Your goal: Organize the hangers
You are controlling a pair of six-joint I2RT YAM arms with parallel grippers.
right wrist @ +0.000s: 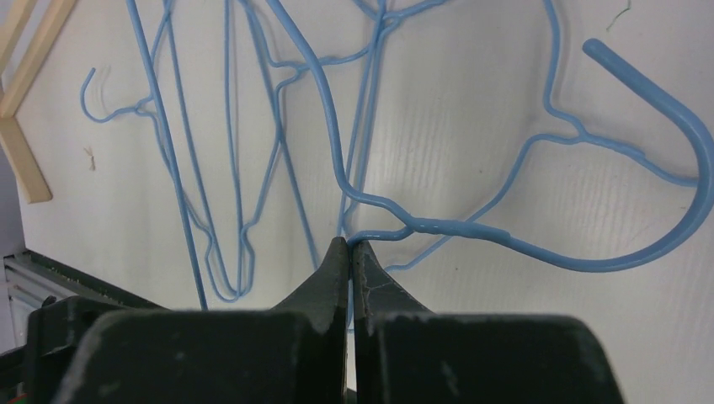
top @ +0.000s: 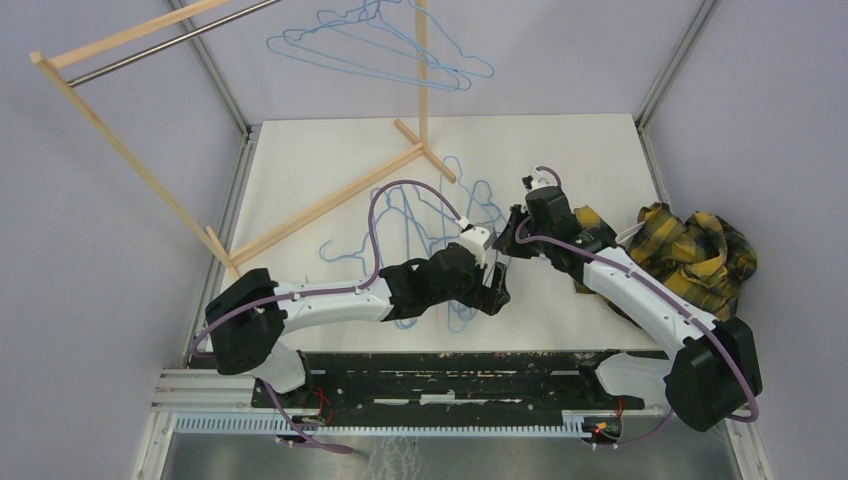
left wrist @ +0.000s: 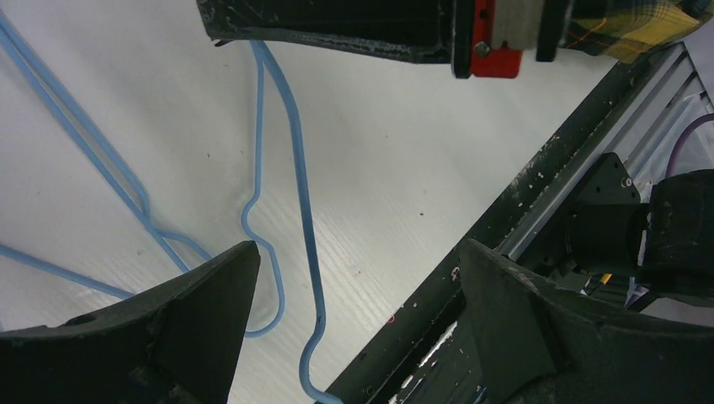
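Hangers [right wrist: 227, 126]: one of them, the near hanger [right wrist: 455, 228], nipped in right pincer [right wrist: 349, 248]. Pressed together tip to tip, on the thin wire just left of the twisted neck. Big hook curling off to the right, seemingly lifted off the white tabletop [right wrist: 471, 109], shadow beneath. Beyond the tips, a heap of light-blue wire triangles lying flat and overlapping, hooks pointing different ways, one small hook far left near the pale foot of the wooden rack [right wrist: 21, 160].

Left pincer [left wrist: 358, 290] spread wide, holding nothing. Dark fingers [left wrist: 194, 316] set either side of a strip of tabletop and the black edge rail [left wrist: 505, 227]. Between them a wire of the near hanger, raised off the surface. Across the top of the left wrist view, right arm [left wrist: 337, 29] with a red part, scrap of plaid behind.

From above: both pincers close together mid-tabletop, left one slightly nearer the bases, at the near edge of the heap. Heap spread from centre toward the rack foot. Purple cable [top: 373, 225] arching over left arm [top: 330, 300]. Wooden rack standing back left with metal rod [top: 170, 42] across the top, foot on the tabletop. Hung hangers [top: 370, 50] up high by the rack's upright post; cannot tell what carries them. Yellow-and-black plaid shirt [top: 695, 250] bunched at the right side of the tabletop, just beside the right arm, apart from the heap.
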